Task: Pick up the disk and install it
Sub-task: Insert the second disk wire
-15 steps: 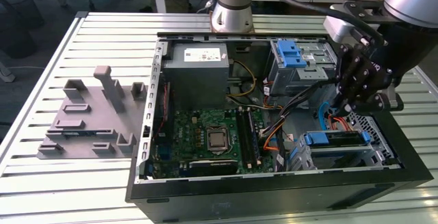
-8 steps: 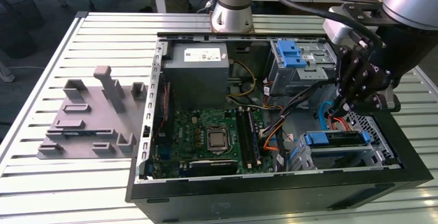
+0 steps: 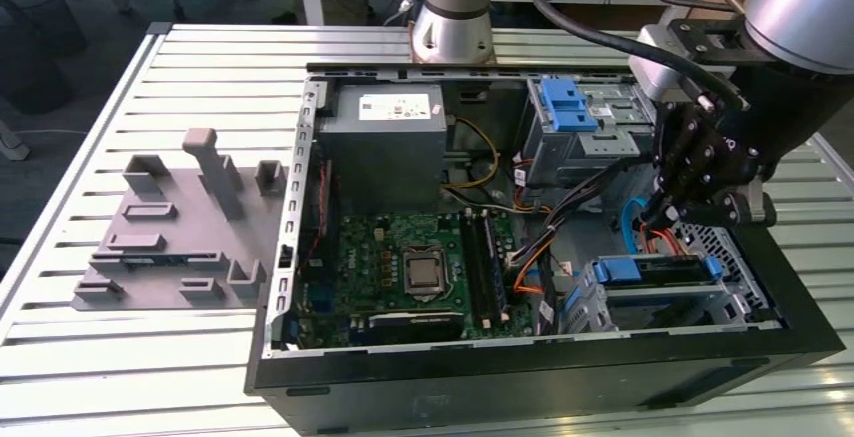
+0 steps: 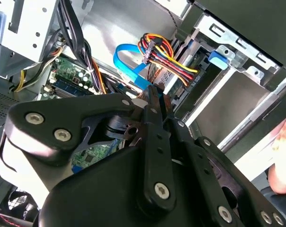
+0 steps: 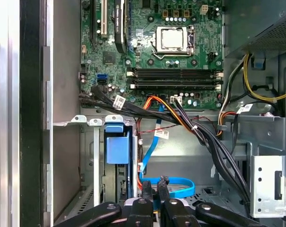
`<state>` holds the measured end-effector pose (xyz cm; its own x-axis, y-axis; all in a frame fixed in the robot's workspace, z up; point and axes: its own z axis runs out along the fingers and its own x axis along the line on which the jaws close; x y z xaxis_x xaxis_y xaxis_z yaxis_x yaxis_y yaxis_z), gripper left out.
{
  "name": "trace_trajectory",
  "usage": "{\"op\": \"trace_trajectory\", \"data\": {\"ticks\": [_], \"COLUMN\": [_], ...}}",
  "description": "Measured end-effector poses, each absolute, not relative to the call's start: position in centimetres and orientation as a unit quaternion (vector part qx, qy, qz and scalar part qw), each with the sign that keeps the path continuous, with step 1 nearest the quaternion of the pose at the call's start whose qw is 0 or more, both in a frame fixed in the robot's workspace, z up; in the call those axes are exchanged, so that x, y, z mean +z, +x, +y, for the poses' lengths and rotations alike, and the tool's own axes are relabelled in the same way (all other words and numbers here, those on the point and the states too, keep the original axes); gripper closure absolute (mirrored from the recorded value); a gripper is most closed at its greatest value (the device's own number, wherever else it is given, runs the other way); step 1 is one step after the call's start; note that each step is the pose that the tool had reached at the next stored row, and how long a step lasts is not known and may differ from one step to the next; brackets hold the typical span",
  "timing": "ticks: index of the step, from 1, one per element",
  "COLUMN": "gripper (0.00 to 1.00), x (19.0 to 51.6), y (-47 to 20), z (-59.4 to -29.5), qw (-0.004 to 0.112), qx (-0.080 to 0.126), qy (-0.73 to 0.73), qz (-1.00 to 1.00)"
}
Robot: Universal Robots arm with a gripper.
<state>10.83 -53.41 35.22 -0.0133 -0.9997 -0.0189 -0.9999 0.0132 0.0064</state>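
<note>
In the exterior view an open computer case (image 3: 534, 357) lies on its side on a slatted white tabletop (image 3: 80, 357), filling the middle and right of the frame. The gripper (image 3: 694, 219) hangs from the arm at the right of the frame, lowered inside the case between the silver cage with a blue latch (image 3: 577, 117) at upper right and the drive bay at lower right. In the first wrist view the jaws stand close together, nearly touching, with a looped blue flat cable (image 5: 174, 185) clamped between them.

The disk (image 3: 654, 269) sits in the bay at the lower right of the exterior view, its blue rails showing along its upper edge, just below the gripper and apart from it. In the first wrist view the blue tab of the disk (image 5: 117, 146) stands in the bay left of the jaws, close beside them.

Room here is tight: a bundle of black and orange cables (image 5: 200, 135) runs diagonally past the right of the jaws, and the bay's metal edges close in on the left. The motherboard (image 3: 414, 267) lies open in the case's middle. A grey box with a white sticker (image 3: 387, 137) sits at upper centre. On the tabletop at the left of the exterior view stands a grey fixture plate (image 3: 174, 237), right beside the case.
</note>
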Motion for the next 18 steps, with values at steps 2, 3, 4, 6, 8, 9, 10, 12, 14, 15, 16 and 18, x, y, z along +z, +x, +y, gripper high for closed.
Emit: {"op": "trace_trajectory", "data": {"ticks": [2, 3, 4, 6, 8, 9, 10, 12, 14, 15, 16, 18], "gripper": [0.84, 0.84, 0.84, 0.84, 0.84, 0.84, 0.84, 0.84, 0.84, 0.84, 0.84, 0.84], "x": [35.22, 35.22, 35.22, 35.21, 35.21, 35.21, 35.2, 35.19, 35.18, 35.16, 35.14, 35.1], "y": [10.82, 10.82, 10.82, 10.82, 10.82, 10.82, 10.82, 10.82, 10.82, 10.8, 10.78, 10.64], "z": [-53.41, -53.41, -53.41, -53.41, -53.41, -53.41, -53.41, -53.41, -53.42, -53.43, -53.47, -53.66], "qw": [0.004, 0.004, 0.004, 0.004, 0.004, 0.004, 0.004, 0.004, 0.005, 0.005, 0.005, 0.008], "qx": [0.009, 0.009, 0.009, 0.009, 0.009, 0.009, 0.009, 0.009, 0.009, 0.009, 0.01, 0.012], "qy": [-0.702, -0.702, -0.702, -0.702, -0.702, -0.702, -0.702, -0.702, -0.702, -0.702, -0.702, -0.702], "qz": [0.712, 0.712, 0.712, 0.712, 0.712, 0.712, 0.712, 0.712, 0.712, 0.712, 0.712, 0.712]}}
